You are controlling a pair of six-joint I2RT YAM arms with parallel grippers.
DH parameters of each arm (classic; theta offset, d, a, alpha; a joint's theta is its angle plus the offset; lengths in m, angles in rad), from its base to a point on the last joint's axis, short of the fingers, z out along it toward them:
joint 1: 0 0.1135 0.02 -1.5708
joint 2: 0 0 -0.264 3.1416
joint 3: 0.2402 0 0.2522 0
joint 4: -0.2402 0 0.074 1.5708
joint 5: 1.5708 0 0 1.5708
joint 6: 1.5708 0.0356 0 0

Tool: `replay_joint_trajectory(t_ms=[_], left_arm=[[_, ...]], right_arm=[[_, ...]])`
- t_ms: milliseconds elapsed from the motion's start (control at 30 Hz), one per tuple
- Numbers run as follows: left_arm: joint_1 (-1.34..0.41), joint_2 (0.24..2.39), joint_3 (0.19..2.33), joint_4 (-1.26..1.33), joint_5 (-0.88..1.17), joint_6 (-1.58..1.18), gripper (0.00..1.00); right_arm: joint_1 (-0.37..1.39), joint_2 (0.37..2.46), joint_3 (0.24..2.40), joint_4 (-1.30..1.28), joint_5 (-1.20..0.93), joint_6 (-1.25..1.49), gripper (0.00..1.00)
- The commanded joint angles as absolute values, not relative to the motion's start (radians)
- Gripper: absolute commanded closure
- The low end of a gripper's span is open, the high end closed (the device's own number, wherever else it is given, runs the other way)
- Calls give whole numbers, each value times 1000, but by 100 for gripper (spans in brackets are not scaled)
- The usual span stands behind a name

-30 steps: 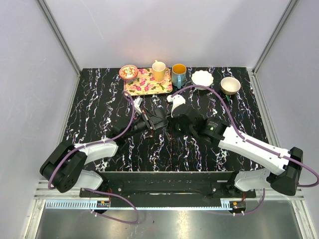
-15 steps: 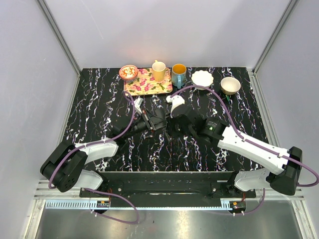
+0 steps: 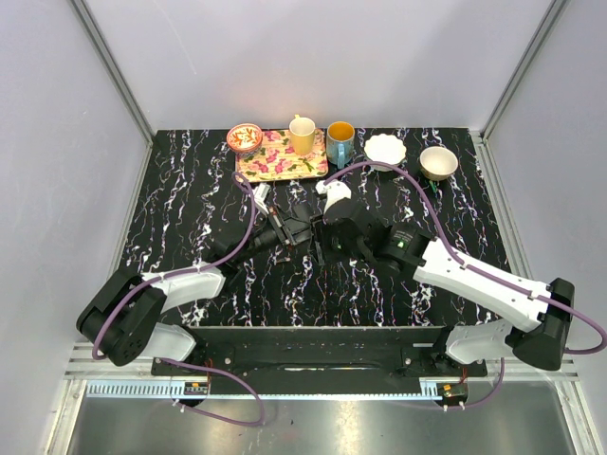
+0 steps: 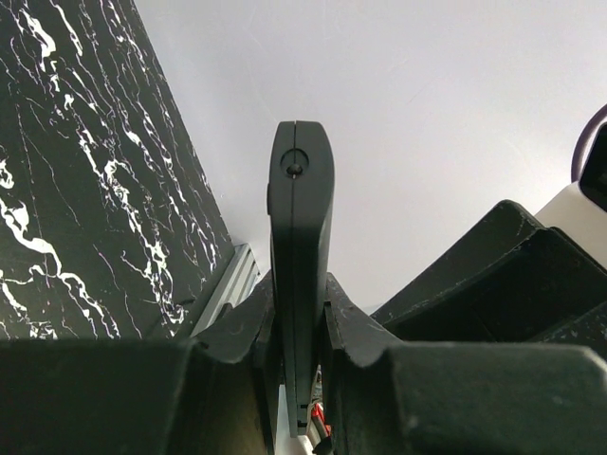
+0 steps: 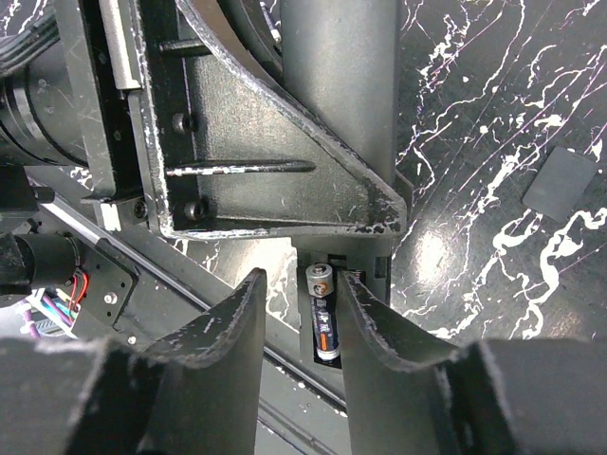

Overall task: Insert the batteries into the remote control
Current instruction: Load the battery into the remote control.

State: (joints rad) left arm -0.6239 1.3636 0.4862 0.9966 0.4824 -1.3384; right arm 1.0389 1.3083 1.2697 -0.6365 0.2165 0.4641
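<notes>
My left gripper (image 3: 300, 230) is shut on the remote control (image 4: 300, 218), a slim black bar seen edge-on between its fingers and held above the table. In the right wrist view the remote (image 5: 338, 95) runs up the frame with its open battery bay at the near end. One battery (image 5: 323, 324), bluish-purple with an orange band, lies in that bay. My right gripper (image 5: 299, 355) is open and straddles the bay, the battery close against its right finger (image 5: 379, 332). In the top view the right gripper (image 3: 326, 237) meets the left one at mid-table.
A flat dark rectangular piece (image 5: 561, 183) lies on the marbled table right of the remote. At the back stand a floral tray (image 3: 281, 159), a small red bowl (image 3: 245, 137), a yellow mug (image 3: 303, 136), a blue mug (image 3: 340, 142), a white dish (image 3: 385, 149) and a bowl (image 3: 438, 162).
My right gripper has moved slightly left, closer to the left gripper and the remote. The left gripper still holds the remote in about the same place.
</notes>
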Motion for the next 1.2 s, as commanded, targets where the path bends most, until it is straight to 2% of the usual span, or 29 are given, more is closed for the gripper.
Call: replay_joint_trajectory(t_ms=[0, 200, 700, 933, 1000, 1167], left_arm=[[-626, 1358, 531, 1124, 468, -1359, 100], [-626, 1362, 525, 1134, 466, -1361, 100], [-626, 1381, 511, 1143, 463, -1358, 100], [-626, 1382, 514, 1155, 462, -1362, 100], [-627, 1378, 515, 1169, 460, -1365, 100], [-624, 1377, 520, 1219, 462, -1381, 100]], right_arm=[[1051, 1305, 1319, -663, 241, 480, 58], [1051, 1296, 1341, -683, 271, 482, 50], [1051, 1244, 1416, -716, 298, 483, 39], [1037, 1077, 1362, -710, 405, 555, 29], [987, 1042, 1284, -687, 373, 595, 26], [842, 977, 1076, -543, 53, 748, 23]])
